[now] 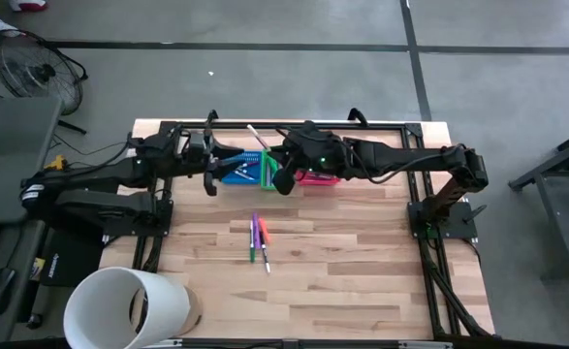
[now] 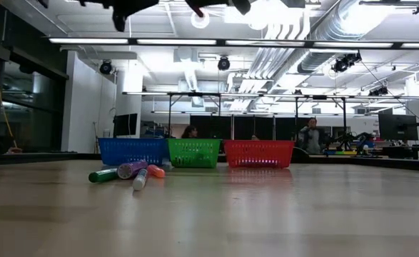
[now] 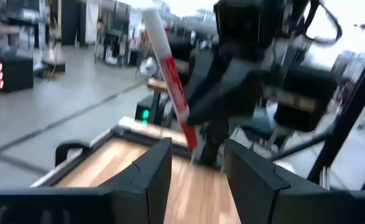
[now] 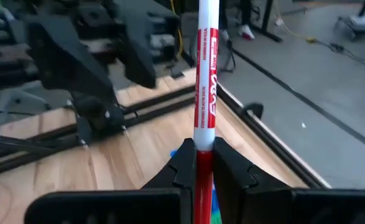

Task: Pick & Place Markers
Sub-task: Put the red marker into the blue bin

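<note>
Right pincer (image 4: 198, 163) clamps red marker (image 4: 206, 74) low by one end, over baskets (image 1: 265, 171); could pivot, miss red basket (image 1: 318, 177). Left pincer (image 3: 198, 165) open (empty).

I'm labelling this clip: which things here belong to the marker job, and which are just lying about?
Job:
red-and-white marker in the right tool
loose markers on the table
blue, green, red baskets

Lying about:
white cylinder
floor fan
</note>
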### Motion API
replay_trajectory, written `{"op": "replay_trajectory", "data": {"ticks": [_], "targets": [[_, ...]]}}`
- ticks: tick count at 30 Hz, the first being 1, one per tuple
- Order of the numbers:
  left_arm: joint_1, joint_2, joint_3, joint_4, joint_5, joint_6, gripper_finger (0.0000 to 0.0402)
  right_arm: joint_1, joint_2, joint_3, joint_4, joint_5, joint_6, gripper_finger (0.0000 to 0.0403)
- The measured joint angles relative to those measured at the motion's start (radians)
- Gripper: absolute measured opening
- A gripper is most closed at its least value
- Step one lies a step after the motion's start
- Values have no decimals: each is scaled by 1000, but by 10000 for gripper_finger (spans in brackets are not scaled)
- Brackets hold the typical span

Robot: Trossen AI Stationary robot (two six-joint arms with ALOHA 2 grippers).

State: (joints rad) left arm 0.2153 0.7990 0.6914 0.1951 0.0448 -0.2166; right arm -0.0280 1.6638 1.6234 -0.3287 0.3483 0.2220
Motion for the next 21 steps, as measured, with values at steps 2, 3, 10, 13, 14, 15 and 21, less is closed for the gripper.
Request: {"op": "replay_trajectory", "data": {"ticks": [2,3,10,13,14,15,21], "targets": [[0,27,0,73,0,-6,145,0,0,0,21,-25,-21,23],[0,42,0,106,0,-12,145,0,0,0,27,-33,-27,23],[0,125,1,283,-2,-45,145,0,0,0,31,-82,-48,23],[0,147,1,333,-10,-55,145,0,0,0,30,-98,-58,23],[0,154,2,341,-14,-55,145,0,0,0,30,-104,-67,23],[0,159,2,341,-20,-59,145,0,0,0,30,-106,-70,23],[0,174,2,343,-36,-77,145,0,0,0,-8,-138,-70,23]]}}
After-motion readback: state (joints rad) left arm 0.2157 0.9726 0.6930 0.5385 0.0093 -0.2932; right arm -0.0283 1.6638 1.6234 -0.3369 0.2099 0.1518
